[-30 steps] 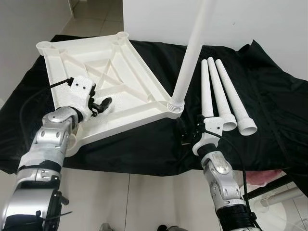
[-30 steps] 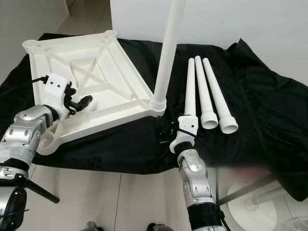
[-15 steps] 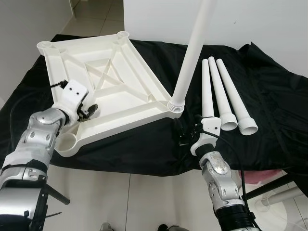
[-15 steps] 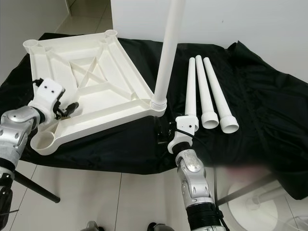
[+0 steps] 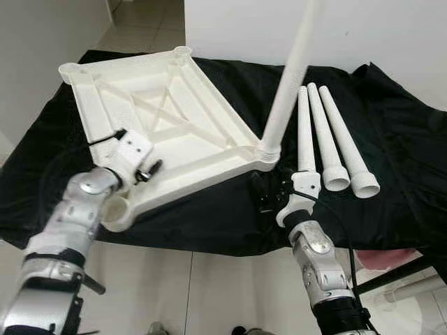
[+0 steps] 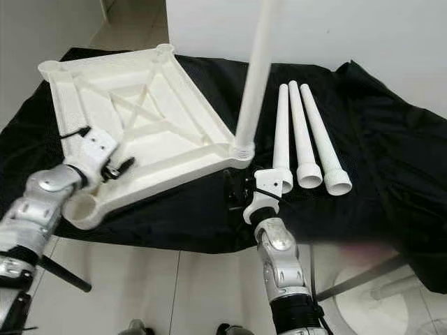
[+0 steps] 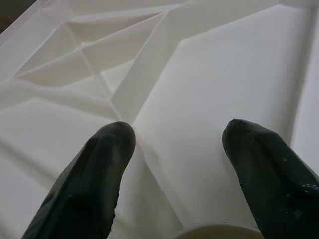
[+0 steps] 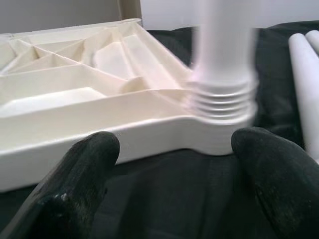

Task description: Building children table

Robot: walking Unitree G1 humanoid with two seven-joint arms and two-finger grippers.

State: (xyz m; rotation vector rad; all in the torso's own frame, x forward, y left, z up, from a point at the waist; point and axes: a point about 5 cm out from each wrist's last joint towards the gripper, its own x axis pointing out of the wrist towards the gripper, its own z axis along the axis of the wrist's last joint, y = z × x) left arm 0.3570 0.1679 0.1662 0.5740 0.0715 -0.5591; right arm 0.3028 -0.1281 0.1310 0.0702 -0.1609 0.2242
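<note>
Left gripper [image 5: 150, 169]: fingers [image 7: 94, 169] spread apart, holding nothing, tips just above the ribbed underside of the tabletop [image 5: 160, 118], near its front left corner socket [image 5: 115, 209]. Right gripper [image 5: 269, 195]: fingers [image 8: 75, 184] wide apart, empty, on the black cloth [image 5: 391, 139] just in front of the tabletop's front right corner, pointing at the threaded collar of the fitted leg [image 5: 290, 77].

Versus half a second ago: the left gripper has moved rightward together with the tabletop's near left corner, about as far from the left edge as before, its wrist more over the rim. The right gripper has hardly changed place relative to the corner. The whole view has shifted a little, so the camera moved. The fitted leg looks blurred in the right wrist view and leans about as much as before in the head views; I cannot tell whether it moved itself.

The tabletop lies upside down on the cloth, long axis running from the far left to the near right, one corner toward the robot's right gripper. The fitted leg stands in that front right corner, long axis near upright, tilted a bit rightward, top out of frame. Three loose legs [image 5: 328, 136] lie side by side just right of the tabletop, touching or nearly so, long axes running away from the robot, wide open ends toward it, thin ends pointing far.
</note>
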